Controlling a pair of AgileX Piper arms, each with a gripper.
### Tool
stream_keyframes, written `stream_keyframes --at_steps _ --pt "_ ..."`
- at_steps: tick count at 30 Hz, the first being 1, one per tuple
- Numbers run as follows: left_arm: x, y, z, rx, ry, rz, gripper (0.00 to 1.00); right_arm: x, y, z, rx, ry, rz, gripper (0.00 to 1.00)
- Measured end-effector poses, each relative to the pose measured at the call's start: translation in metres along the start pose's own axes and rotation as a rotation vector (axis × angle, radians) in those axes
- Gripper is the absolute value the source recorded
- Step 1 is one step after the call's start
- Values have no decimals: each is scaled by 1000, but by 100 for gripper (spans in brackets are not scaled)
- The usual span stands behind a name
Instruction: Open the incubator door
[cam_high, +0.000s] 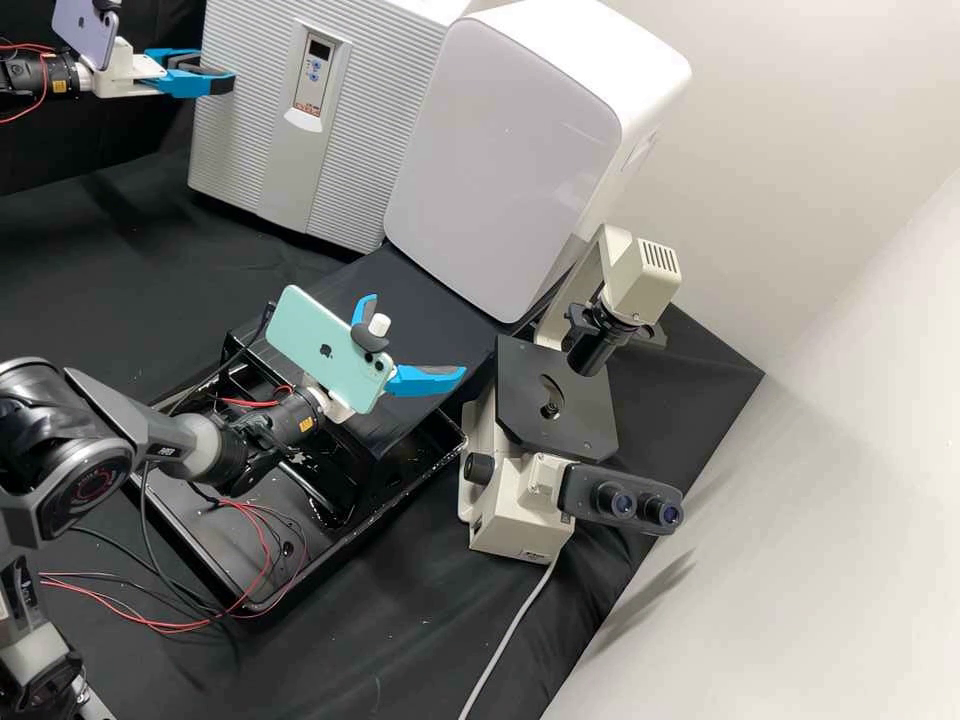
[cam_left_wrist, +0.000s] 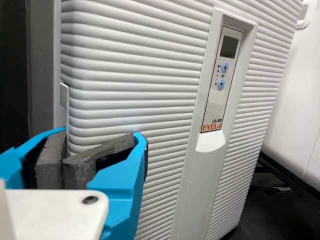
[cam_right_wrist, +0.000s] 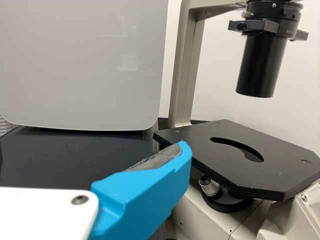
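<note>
High view: set farthest back, looking forward and down across the bench at a slant. Left wrist view: close-up, angled onto the incubator front; incubator shared with high view. Right wrist view: near, facing box and microscope; both shared with high view.

The incubator is pale grey, striped with parallel ridges, its buttons light blue. The cabinet is white with a plain grey front, the microscope cream and black, one phone mint green. The left gripper and right gripper are white and bright blue
</note>
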Motion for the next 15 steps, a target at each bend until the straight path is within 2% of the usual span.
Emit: stream_keyframes --at_steps 6,12,15 --pt "-19 -3 8 -9 -23 -2 0 0 0 0 0 0 0 100" --pt "-50 -8 19 21 -85 -19 0 0 0 0 0 0 0 100" --pt "-69 -6 28 29 -151 11 0 0 0 0 0 0 0 100"
